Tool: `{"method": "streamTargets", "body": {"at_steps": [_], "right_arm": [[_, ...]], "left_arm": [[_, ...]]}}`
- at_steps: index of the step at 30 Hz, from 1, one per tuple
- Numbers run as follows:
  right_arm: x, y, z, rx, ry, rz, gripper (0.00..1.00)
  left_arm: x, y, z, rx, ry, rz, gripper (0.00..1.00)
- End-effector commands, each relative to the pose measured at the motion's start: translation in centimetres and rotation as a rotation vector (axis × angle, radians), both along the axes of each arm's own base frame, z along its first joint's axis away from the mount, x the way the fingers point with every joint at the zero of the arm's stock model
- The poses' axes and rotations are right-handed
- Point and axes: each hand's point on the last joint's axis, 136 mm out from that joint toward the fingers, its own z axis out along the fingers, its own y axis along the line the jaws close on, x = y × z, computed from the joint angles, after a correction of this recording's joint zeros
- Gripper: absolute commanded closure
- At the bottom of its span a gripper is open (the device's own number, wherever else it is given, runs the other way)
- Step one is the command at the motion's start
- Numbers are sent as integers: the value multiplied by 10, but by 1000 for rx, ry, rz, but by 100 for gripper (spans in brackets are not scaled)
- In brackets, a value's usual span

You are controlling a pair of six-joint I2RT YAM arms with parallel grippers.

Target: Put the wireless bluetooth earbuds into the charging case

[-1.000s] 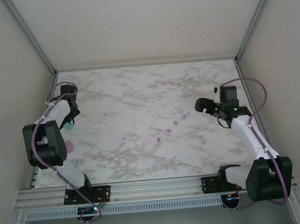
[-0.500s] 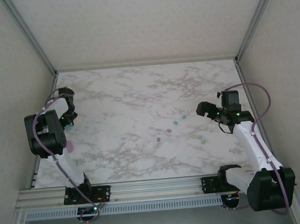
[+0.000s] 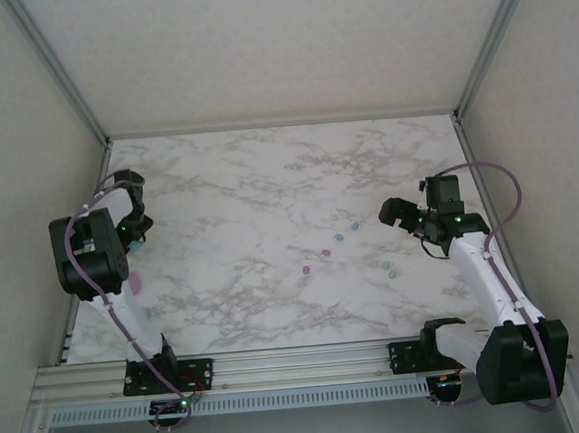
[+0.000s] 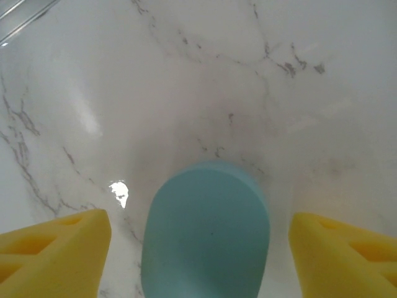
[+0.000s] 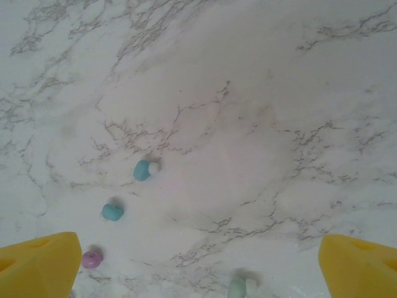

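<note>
A teal charging case (image 4: 205, 230) lies shut on the marble, between the yellow fingers (image 4: 56, 248) of my left gripper (image 4: 198, 257). The jaws are open, with a gap on each side of the case. In the top view this gripper (image 3: 132, 238) points down at the table's left edge over the teal case (image 3: 136, 248). The earbuds lie loose right of centre: two teal (image 5: 142, 169) (image 5: 112, 212), one pink-purple (image 5: 91, 259) and one pale green (image 5: 237, 287). My right gripper (image 5: 198, 273) hangs wide open above them, holding nothing, at the table's right (image 3: 393, 210).
A pink case (image 3: 134, 282) lies near the left arm's elbow. More buds show in the top view: a second pink one (image 3: 306, 271) and a green pair (image 3: 389, 269). Enclosure walls and metal frame posts (image 3: 474, 72) bound the table.
The left arm has drawn in and settled over the teal case, its fingers narrowing around it. The right arm shifted slightly toward the near right, still wide open.
</note>
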Motion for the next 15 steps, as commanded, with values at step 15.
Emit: {"method": "streamTargets", "body": {"at_steps": [15], "right_arm": [[-10, -1, -15, 14, 62, -40, 1]], "left_arm": [[5, -15, -6, -109, 3, -89, 58]]}}
